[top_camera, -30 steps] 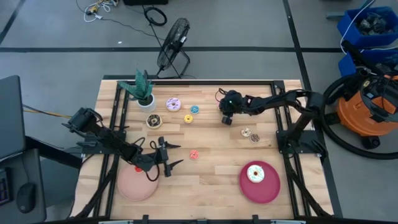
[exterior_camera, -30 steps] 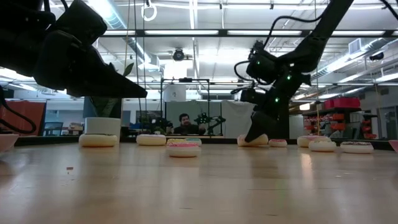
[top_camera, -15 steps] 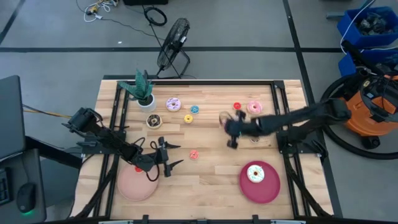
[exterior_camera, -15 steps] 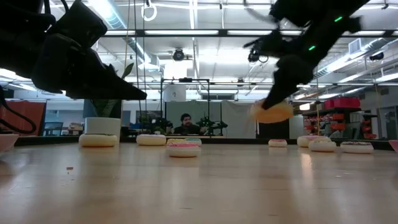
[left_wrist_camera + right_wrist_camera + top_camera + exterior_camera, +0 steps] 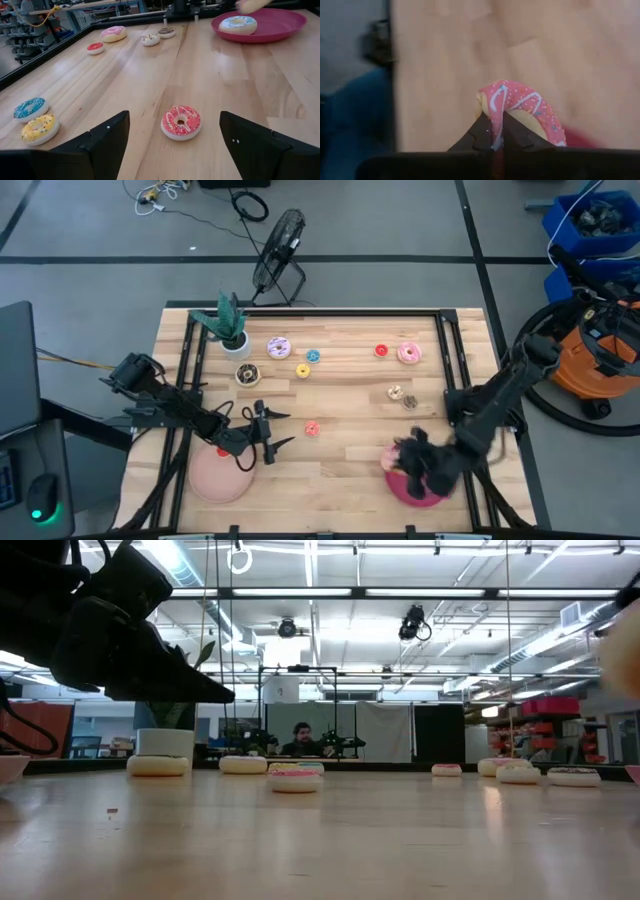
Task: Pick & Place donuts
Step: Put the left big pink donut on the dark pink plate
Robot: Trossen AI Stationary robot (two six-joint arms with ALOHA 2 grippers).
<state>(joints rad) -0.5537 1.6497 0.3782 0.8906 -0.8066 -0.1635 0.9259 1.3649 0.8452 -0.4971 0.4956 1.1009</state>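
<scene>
Right gripper (image 5: 418,465) is over the crimson plate (image 5: 441,490) at the near right, fingers pinched on a pink donut (image 5: 522,107). A white donut (image 5: 237,24) sits on that plate. Left gripper (image 5: 268,433), fingers apart, hovers near left before a small red donut (image 5: 312,428). More donuts lie farther back.

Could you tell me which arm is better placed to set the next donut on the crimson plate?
Right: its pincer is shut on a pink donut above the crimson plate.
</scene>
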